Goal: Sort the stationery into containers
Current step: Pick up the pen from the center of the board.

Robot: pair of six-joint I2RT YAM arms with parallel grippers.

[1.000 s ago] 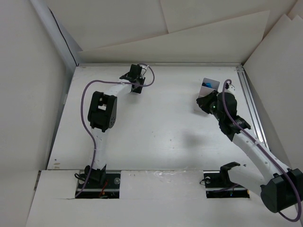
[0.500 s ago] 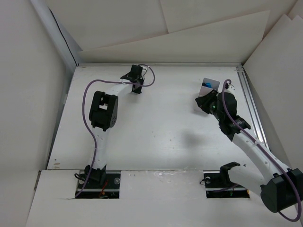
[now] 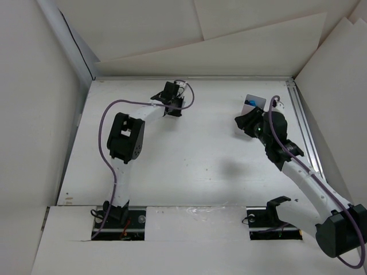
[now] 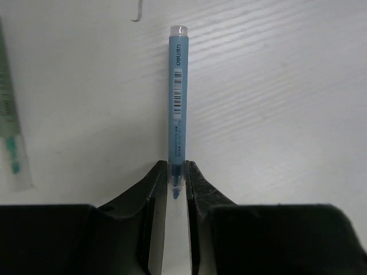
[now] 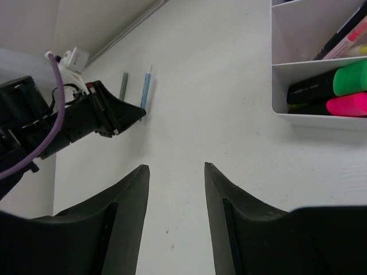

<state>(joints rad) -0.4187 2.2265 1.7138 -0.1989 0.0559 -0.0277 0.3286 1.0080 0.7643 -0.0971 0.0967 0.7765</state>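
Left gripper (image 4: 176,172) jaws pinching near end of blue pen (image 4: 177,97) held up off tabletop (image 4: 275,86), right gripper (image 5: 175,172) jaws spread, empty, near divided box (image 5: 309,121), green highlighter (image 5: 344,80) and pink highlighter (image 5: 347,105) together in one compartment.
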